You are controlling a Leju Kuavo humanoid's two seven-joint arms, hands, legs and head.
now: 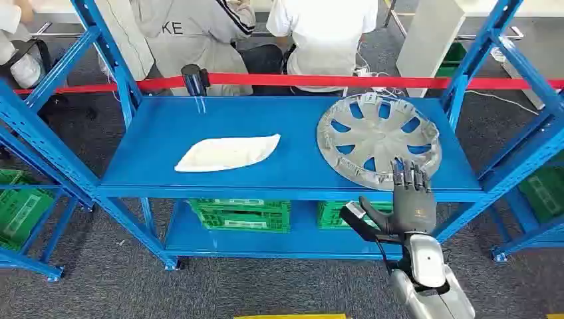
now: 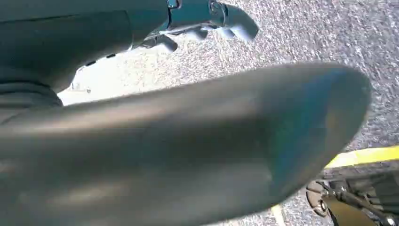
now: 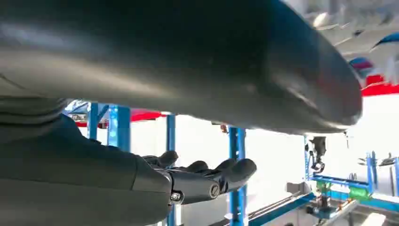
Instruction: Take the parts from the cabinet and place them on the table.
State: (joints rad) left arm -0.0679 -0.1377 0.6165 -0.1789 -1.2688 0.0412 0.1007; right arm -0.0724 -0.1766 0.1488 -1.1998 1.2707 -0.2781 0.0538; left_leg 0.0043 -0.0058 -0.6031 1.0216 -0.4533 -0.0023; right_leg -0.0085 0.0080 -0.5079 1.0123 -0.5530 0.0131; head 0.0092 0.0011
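shelving of blue steel (image 1: 292,183) stands on grey speckled carpet, its upper deck a smooth blue sheet framed by slanted blue braces. red barrier tape (image 1: 332,80) runs behind the rack, with a dark post (image 1: 194,80) rising at the deck's rear edge. beyond the tape, people in light clothing (image 1: 193,26) sit with their backs turned. green slotted crates (image 1: 243,214) rest on the lower shelf.

on the upper deck lie two parts, well apart: a shallow white plastic shell, rigid and pointed at its ends, toward the left, and a round silver hubcap (image 1: 378,139) with spoke-shaped cutouts on the right, close to the front edge.

the right hand (image 1: 407,203) is raised in front of the hubcap's near rim, fingers (image 1: 408,174) straight and slightly apart, thumb held out sideways, holding nothing. the left hand (image 2: 197,21) hangs over the carpet, fingers loosely curled and empty.
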